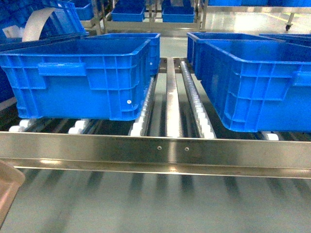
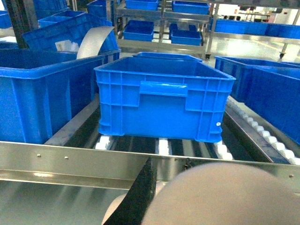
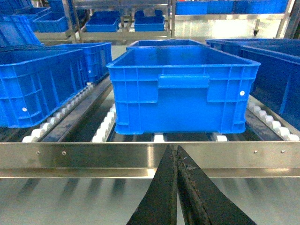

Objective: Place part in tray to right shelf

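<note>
- The part, the small blue block, is not being shown in any view; whether it is already lying in the tray cannot be told.
- The right shelf (image 1: 155, 150) is being faced head-on, its shiny front rail running across all three views, with white rollers (image 1: 141, 121) behind it.
- Two large blue crates are being carried on the rollers: the left crate (image 1: 82, 77) and the right crate (image 1: 257, 82), with a bare lane and a steel divider (image 1: 171, 97) between them.
- The tray (image 2: 225, 192) is being seen only in pieces: a beige curved rim filling the bottom of the left wrist view, and a beige corner at the lower left edge of the head view, below the rail.
- The left gripper (image 2: 140, 197) is being shown as one dark finger beside the tray's rim; it is judged to be holding the tray, being closed almost fully.
- The right gripper (image 3: 177, 187) is being shown with its fingers pressed together on nothing, just before the rail.
- Risks being judged from here: the tray's front edge could be caught on the rail if it is not lifted high enough; a tilt could let the part slide out; the crate walls are standing close on either side of any free lane.
</note>
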Controlling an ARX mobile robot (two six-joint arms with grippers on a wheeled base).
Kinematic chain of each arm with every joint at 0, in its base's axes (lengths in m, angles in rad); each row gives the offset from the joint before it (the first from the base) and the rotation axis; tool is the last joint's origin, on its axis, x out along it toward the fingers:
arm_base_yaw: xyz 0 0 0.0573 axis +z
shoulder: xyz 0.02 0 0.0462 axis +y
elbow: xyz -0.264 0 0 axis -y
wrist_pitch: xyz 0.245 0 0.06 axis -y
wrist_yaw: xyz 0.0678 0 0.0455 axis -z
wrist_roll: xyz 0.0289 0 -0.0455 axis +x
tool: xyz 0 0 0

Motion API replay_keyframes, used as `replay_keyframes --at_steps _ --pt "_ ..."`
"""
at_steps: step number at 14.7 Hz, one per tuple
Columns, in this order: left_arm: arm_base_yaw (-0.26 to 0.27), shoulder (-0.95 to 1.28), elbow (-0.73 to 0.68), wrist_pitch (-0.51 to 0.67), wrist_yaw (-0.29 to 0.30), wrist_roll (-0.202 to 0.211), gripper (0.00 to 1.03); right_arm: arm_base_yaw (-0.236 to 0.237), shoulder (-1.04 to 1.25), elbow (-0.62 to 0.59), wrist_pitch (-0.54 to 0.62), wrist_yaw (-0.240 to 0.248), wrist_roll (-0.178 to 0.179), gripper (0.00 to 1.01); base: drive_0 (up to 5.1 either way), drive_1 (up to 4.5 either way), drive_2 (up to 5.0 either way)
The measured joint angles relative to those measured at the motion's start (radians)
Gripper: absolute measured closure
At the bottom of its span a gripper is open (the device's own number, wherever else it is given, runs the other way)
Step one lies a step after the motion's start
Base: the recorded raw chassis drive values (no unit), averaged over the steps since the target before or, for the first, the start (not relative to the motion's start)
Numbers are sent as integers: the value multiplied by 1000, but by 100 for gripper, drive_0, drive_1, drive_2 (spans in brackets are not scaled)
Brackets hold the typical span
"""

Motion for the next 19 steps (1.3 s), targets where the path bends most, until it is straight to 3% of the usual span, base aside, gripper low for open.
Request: replay_keyframes --at_steps 1,2,3,12,19 --pt "0 -40 0 -49 1 0 90 0 0 0 8 0 0 99 0 0 0" --pt "0 -144 0 -200 2 -1 90 0 0 0 7 0 0 99 0 0 0" --pt "0 -168 0 -161 1 0 90 0 0 0 9 0 0 99 0 0 0" --pt "0 -169 1 -180 1 0 90 0 0 0 8 0 0 97 0 0 0" --pt "0 -169 1 -180 1 0 90 0 0 0 8 0 0 3 0 0 0"
